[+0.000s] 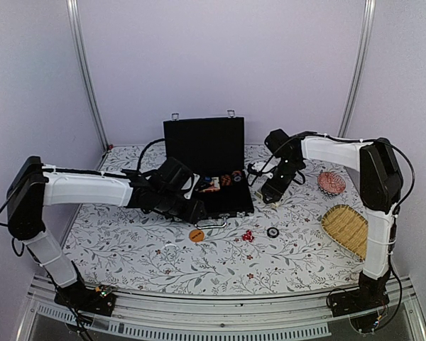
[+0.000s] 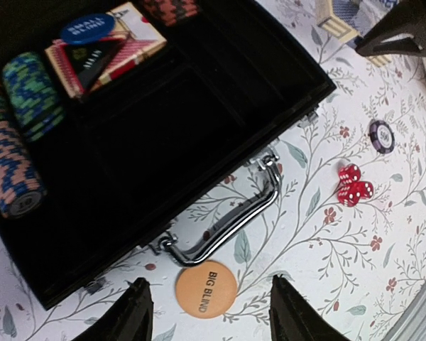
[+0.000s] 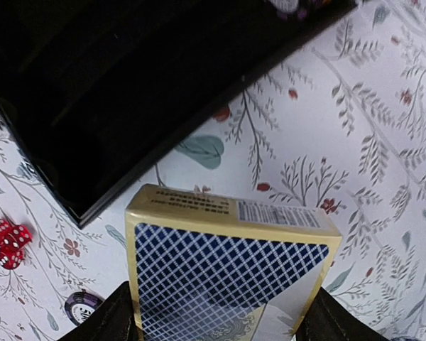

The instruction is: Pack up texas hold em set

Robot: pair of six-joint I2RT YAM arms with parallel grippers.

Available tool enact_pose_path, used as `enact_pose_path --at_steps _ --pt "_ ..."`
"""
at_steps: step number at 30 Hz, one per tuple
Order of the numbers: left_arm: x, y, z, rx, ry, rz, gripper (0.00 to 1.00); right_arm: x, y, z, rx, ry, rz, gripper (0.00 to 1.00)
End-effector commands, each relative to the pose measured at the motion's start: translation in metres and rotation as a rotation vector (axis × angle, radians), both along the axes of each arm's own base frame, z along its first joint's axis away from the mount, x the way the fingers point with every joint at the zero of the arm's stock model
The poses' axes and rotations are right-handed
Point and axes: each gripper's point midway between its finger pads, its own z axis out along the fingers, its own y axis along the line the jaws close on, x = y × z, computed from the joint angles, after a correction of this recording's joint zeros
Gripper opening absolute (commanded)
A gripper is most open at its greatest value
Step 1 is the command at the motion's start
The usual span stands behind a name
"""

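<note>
Right claw (image 3: 219, 311) grips blue-and-yellow cardboard card box (image 3: 227, 263), lower centre; left claw (image 2: 209, 316) open over orange round disc (image 2: 206, 288). Next: box into black rectangular case (image 3: 92, 85).

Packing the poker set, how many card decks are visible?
2. A red deck lies inside the case; a blue deck sits between the right gripper's fingers. Others may be hidden.
</note>
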Motion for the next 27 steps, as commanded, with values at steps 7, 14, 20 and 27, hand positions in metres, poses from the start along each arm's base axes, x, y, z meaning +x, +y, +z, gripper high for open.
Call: enact_pose_path --at_steps 7,14,20,27 --pt "0.014 0.067 0.034 -0.188 -0.037 0.194 0.56 0.005 0.096 0.081 0.139 -0.274 0.412 0.70" --pt "0.008 0.081 0.035 -0.219 -0.040 0.233 0.56 0.019 0.151 0.084 0.127 -0.442 0.546 0.70" --pt "0.004 0.086 0.034 -0.218 -0.038 0.240 0.56 0.030 0.186 0.067 0.128 -0.486 0.595 0.70" --pt "0.002 0.088 0.031 -0.218 -0.034 0.243 0.56 0.032 0.199 0.050 0.134 -0.504 0.644 0.70"
